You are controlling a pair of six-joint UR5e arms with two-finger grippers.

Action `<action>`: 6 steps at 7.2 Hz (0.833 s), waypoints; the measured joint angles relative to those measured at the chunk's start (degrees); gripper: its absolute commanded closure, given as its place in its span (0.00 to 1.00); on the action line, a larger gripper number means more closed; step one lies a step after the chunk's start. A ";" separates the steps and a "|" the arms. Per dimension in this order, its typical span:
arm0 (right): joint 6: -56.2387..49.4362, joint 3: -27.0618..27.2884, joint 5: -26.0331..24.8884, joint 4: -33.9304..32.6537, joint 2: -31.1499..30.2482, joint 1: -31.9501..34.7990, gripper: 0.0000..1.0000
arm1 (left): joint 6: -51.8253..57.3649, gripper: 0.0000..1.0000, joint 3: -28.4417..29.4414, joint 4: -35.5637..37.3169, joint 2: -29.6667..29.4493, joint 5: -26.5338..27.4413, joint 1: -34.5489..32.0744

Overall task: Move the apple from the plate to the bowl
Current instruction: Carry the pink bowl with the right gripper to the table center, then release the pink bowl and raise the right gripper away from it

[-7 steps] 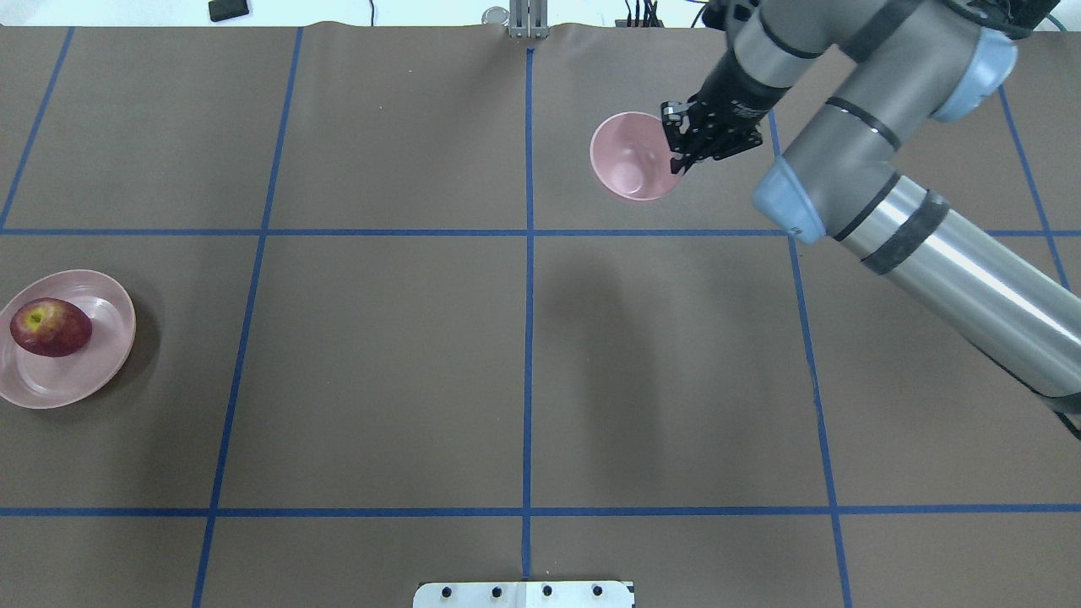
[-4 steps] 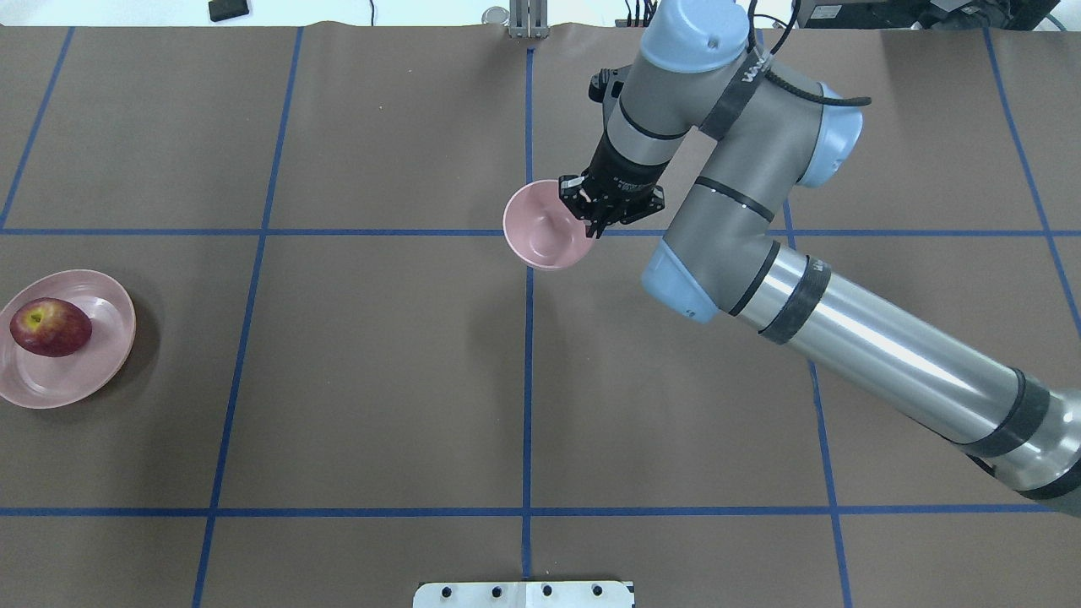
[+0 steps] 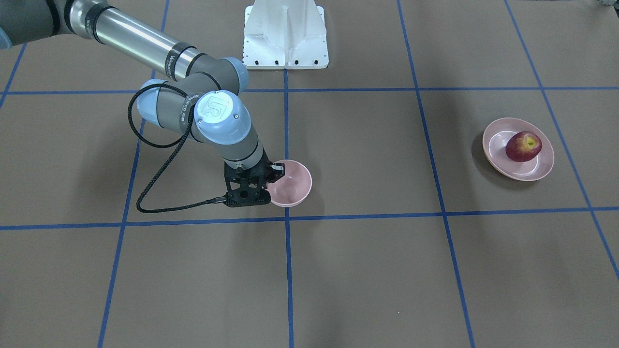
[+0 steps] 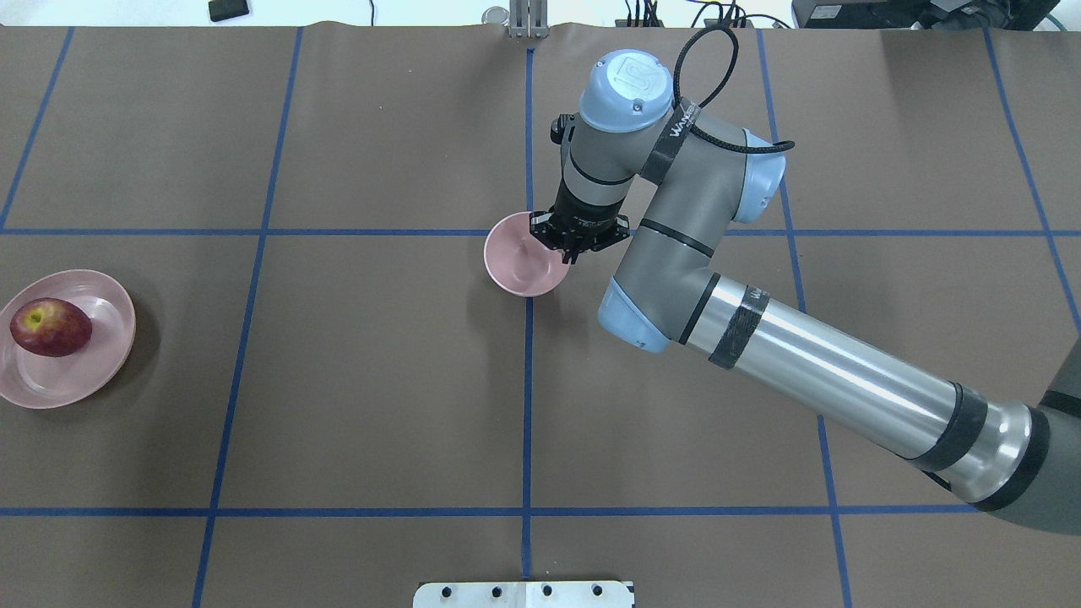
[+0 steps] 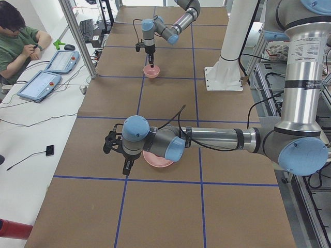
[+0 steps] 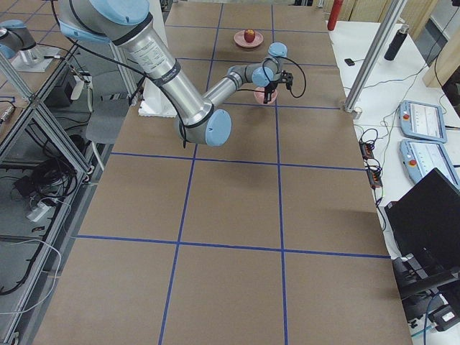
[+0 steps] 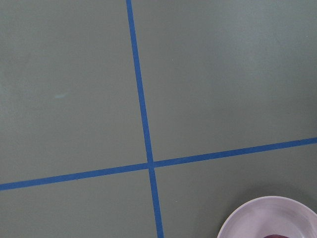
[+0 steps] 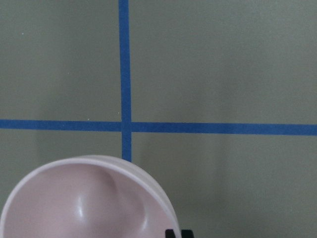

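Observation:
The dark-red apple (image 4: 51, 327) lies on the shallow pink plate (image 4: 84, 380) at the table's left edge; both also show in the front view, apple (image 3: 523, 146) on plate (image 3: 520, 173). My right gripper (image 4: 575, 243) is shut on the rim of the small pink bowl (image 4: 517, 263) and holds it at the table's centre line, far from the plate. The bowl (image 8: 84, 203) fills the lower left of the right wrist view. My left gripper (image 5: 124, 166) shows only in the exterior left view, beside the plate (image 5: 158, 161); I cannot tell whether it is open or shut.
Blue tape lines divide the brown table into squares. The white robot base (image 3: 285, 38) stands at the robot's edge. A small black object (image 4: 228, 9) lies beyond the far edge. An operator (image 5: 18, 44) sits at a side bench with tablets.
My right arm has carried the bowl from the far right part of the table leftward and nearer to the robot, to the centre line. The apple and plate have not moved.

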 measured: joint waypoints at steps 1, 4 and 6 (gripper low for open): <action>0.06 -0.61 -0.17 0.61 -0.04 -0.27 0.16 | 0.00 0.02 0.02 0.00 -0.02 0.00 0.00; 3.00 1.77 0.45 0.94 -0.25 0.44 0.00 | -0.02 0.02 0.22 0.03 -0.31 0.04 0.00; 5.34 6.04 5.68 0.10 -1.12 4.29 0.00 | -2.52 0.02 0.00 -0.06 -0.75 0.25 1.24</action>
